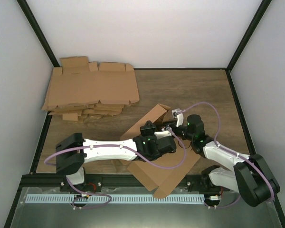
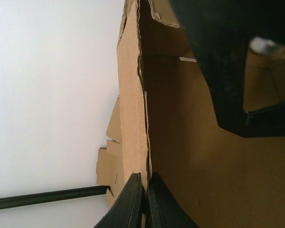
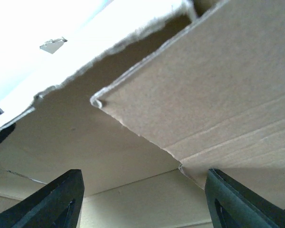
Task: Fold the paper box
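Note:
The paper box (image 1: 164,173) is a brown cardboard piece lying at the table's near centre, with one wall (image 1: 151,117) folded upright. My left gripper (image 1: 171,142) reaches over it from the left. In the left wrist view it (image 2: 145,199) is shut on the thin edge of an upright cardboard wall (image 2: 130,109). My right gripper (image 1: 176,122) comes in from the right at the raised wall. In the right wrist view it (image 3: 142,202) stands open, with a cardboard flap (image 3: 204,80) close above and nothing between its fingers (image 3: 228,199).
A pile of flat brown cardboard blanks (image 1: 90,90) lies at the back left corner and also shows in the left wrist view (image 2: 107,166). White walls with black frame bars (image 1: 38,33) close in the table. Purple cables (image 1: 211,111) loop off both arms.

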You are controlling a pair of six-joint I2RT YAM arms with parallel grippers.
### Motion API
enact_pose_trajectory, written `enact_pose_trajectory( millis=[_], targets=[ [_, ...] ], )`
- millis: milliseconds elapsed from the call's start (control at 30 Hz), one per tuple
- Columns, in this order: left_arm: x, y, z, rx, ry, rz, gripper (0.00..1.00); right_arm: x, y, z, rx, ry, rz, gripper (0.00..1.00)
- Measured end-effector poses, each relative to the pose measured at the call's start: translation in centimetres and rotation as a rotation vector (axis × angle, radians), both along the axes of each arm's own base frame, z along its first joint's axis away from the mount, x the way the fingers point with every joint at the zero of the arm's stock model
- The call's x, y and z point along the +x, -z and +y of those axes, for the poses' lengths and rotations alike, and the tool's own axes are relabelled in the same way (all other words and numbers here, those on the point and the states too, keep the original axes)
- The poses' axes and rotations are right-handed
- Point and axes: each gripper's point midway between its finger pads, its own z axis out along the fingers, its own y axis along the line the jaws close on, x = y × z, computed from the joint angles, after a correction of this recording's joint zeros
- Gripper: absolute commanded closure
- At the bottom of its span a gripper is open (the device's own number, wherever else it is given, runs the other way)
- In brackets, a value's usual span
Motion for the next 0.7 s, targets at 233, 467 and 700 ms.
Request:
enact_pose_trajectory(
  millis=[233, 467, 700],
  targets=[
    [-0.1, 0.5, 0.4, 0.008, 0.003, -0.003, 0.96, 0.3, -1.0, -0.8, -0.009, 0.048, -0.044, 0.27],
    [-0.3, 0.2, 0.3, -0.017, 0.015, 0.0, 0.96, -0.8, -0.8, -2.6, -0.041, 0.109, -0.074, 0.12],
    [-0.3, 0.2, 0.4, -0.022, 0.014, 0.0, 0.96, -1.5, -2.7, -4.7, -0.06, 0.198, -0.14, 0.06]
  ],
)
